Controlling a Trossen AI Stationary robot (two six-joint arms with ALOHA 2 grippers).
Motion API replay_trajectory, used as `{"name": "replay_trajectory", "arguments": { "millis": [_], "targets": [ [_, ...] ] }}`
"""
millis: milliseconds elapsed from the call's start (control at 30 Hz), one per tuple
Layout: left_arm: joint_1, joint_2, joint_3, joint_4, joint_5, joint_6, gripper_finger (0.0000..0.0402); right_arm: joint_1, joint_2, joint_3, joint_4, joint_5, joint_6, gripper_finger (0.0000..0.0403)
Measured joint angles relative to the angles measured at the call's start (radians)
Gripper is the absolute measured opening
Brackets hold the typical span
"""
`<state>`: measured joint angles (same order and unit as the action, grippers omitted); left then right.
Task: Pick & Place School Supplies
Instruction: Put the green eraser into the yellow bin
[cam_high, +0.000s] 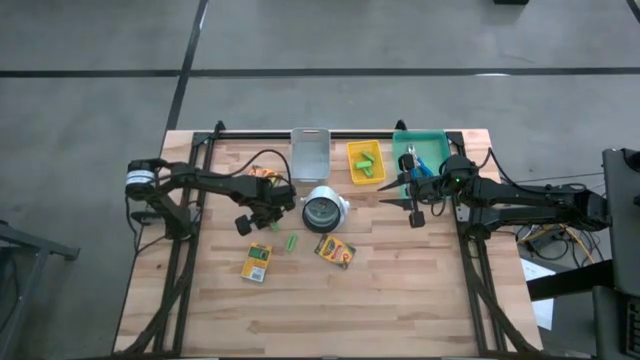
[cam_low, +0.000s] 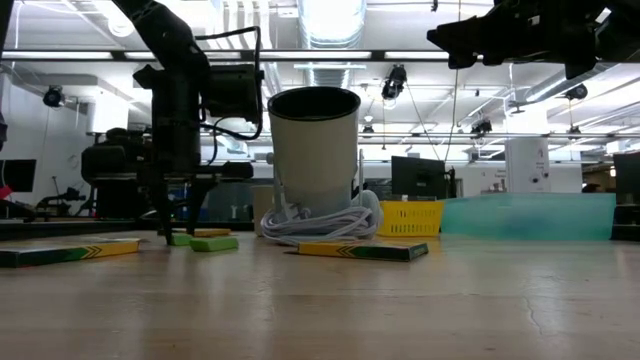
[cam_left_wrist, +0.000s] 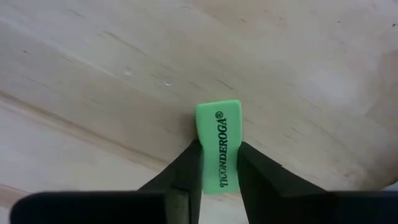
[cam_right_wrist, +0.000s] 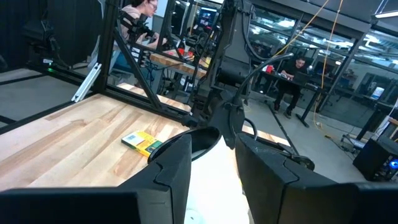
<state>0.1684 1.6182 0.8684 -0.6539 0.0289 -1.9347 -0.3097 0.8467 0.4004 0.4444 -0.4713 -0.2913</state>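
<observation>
Left gripper (cam_left_wrist: 219, 167) clamped a flat green eraser (cam_left_wrist: 220, 142) lying on the wood-grain table (cam_left_wrist: 93, 74), its long axis running straight away between the fingers. Right gripper (cam_high: 414, 205) hovered by the green bin (cam_high: 430, 140); grip unclear.

The table (cam_high: 400, 300) is pale butcher-block wood, planked, with a smooth satin sheen. The green eraser (cam_left_wrist: 219, 144) looks matt and rubbery, printed in black. The crayon boxes (cam_high: 256, 263) are printed card. At the far edge the bins (cam_high: 366, 161) look like smooth plastic, one grey (cam_high: 310, 152).
</observation>
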Motion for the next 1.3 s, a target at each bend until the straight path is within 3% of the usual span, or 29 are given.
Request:
{"name": "replay_trajectory", "arguments": {
  "millis": [333,700,833,1000,1300],
  "targets": [
    [0.001,-0.102,-0.001,-0.024,-0.085,0.036,0.0085,0.000,0.000,0.000,-0.001,0.000,0.000,0.0123],
    [0.001,-0.356,-0.001,0.003,-0.365,0.288,0.0085,0.000,0.000,0.000,-0.001,0.000,0.000,0.0128],
    [0.001,-0.431,-0.001,0.100,-0.434,0.477,0.0085,0.000,0.000,0.000,-0.001,0.000,0.000,0.0122],
    [0.000,-0.502,-0.004,0.277,-0.452,0.852,0.0085,0.000,0.000,0.000,-0.001,0.000,0.000,0.0116],
    [0.000,-0.502,-0.005,0.633,-0.349,1.511,0.0085,0.000,0.000,0.000,-0.001,0.000,0.000,0.0124]
  ]
}}
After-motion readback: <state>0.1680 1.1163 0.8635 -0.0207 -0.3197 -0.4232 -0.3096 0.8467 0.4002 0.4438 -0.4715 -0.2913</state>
